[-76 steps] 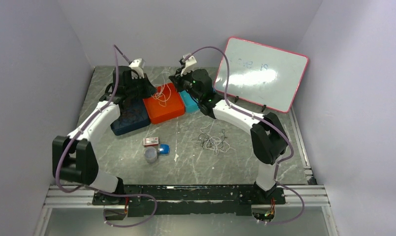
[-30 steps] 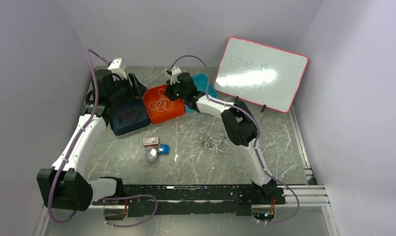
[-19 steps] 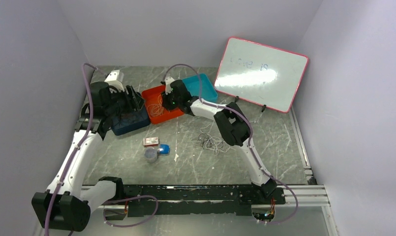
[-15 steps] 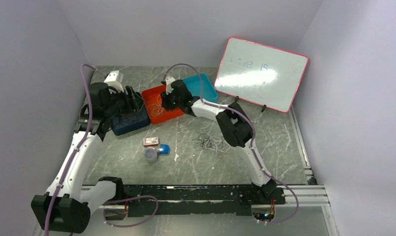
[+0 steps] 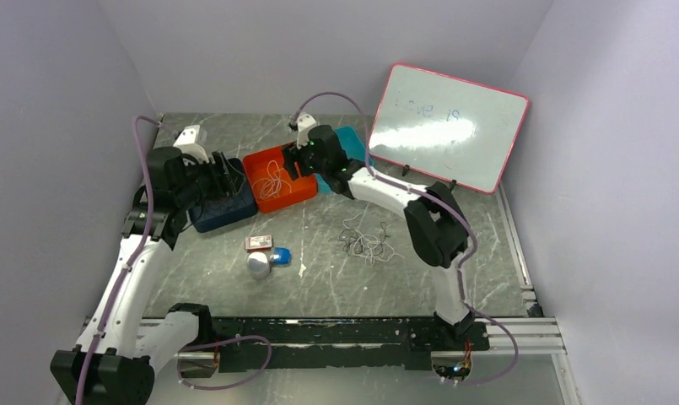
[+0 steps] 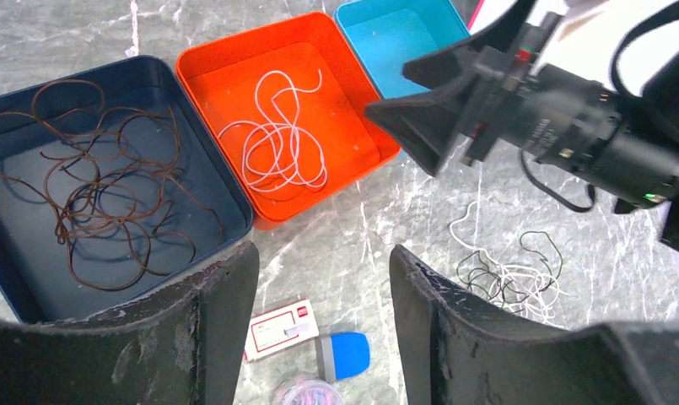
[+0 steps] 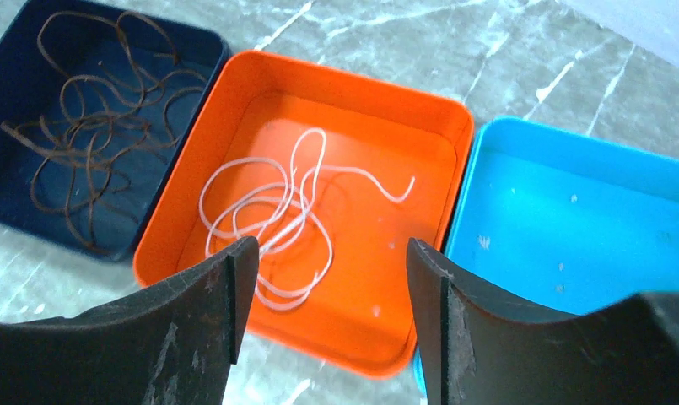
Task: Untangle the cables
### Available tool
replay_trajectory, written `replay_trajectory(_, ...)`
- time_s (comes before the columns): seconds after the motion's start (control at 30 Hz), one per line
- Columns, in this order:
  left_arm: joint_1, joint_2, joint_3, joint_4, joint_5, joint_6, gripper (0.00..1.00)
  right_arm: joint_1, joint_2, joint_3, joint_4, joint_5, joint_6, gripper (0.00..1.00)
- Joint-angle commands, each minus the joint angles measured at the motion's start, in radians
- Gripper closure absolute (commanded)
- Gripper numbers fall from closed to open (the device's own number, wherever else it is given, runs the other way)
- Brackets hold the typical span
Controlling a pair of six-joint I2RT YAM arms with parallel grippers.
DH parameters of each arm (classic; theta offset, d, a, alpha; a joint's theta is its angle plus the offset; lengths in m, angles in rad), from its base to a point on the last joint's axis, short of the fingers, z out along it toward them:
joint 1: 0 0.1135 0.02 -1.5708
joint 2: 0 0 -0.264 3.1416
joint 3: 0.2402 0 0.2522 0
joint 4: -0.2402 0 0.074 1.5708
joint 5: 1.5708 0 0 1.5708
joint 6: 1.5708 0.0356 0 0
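A white cable (image 7: 277, 219) lies coiled loose inside the orange tray (image 7: 344, 80). My right gripper (image 7: 329, 249) hovers open above that tray's right side, nothing between its fingers. A brown cable (image 6: 99, 194) fills the navy tray (image 5: 226, 211). My left gripper (image 6: 323, 253) is open and empty, held above the navy tray. On the table right of centre lies a tangle of white and dark cables (image 5: 367, 243), clear of both grippers. The teal tray (image 7: 572, 219) holds nothing.
A pink-framed whiteboard (image 5: 454, 126) leans at the back right. A small red-and-white card box (image 5: 258, 243), a blue eraser (image 5: 281, 256) and a round clear jar (image 5: 257, 266) sit on the table in front of the trays.
My right gripper has gone from shut to open over the orange tray, leaving the white cable lying in it. The left arm has drawn back toward the left.
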Motion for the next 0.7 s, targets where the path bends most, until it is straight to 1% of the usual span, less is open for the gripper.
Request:
replay_trajectory(0.0, 0.002, -0.044, -0.030, -0.034, -0.019, -0.002, 0.37, -0.003, -0.156, -0.102, -0.022, 0.011, 0.014, 0.32)
replay_trajectory(0.17, 0.001, -0.086, -0.079, -0.031, 0.001, -0.010, 0.37, -0.001, -0.378, -0.267, -0.121, -0.017, 0.061, 0.32)
replay_trajectory(0.3, -0.002, -0.098, -0.103, -0.041, 0.031, -0.031, 0.41, -0.003, -0.596, -0.432, -0.219, 0.052, 0.106, 0.33)
replay_trajectory(0.4, -0.029, -0.113, -0.130, -0.044, 0.022, -0.060, 0.43, -0.003, -0.705, -0.521, -0.346, 0.109, 0.195, 0.35)
replay_trajectory(0.43, -0.048, -0.118, -0.142, -0.044, 0.010, -0.085, 0.43, -0.003, -0.730, -0.541, -0.393, 0.119, 0.231, 0.35)
replay_trajectory(0.5, -0.118, -0.125, -0.167, -0.042, -0.025, -0.124, 0.43, -0.003, -0.771, -0.570, -0.473, 0.126, 0.312, 0.35)
replay_trajectory(0.53, -0.156, -0.129, -0.178, -0.038, -0.049, -0.144, 0.43, -0.002, -0.787, -0.610, -0.502, 0.125, 0.344, 0.35)
replay_trajectory(0.67, -0.296, -0.141, -0.245, 0.008, -0.113, -0.228, 0.43, -0.003, -0.848, -0.670, -0.578, 0.133, 0.445, 0.36)
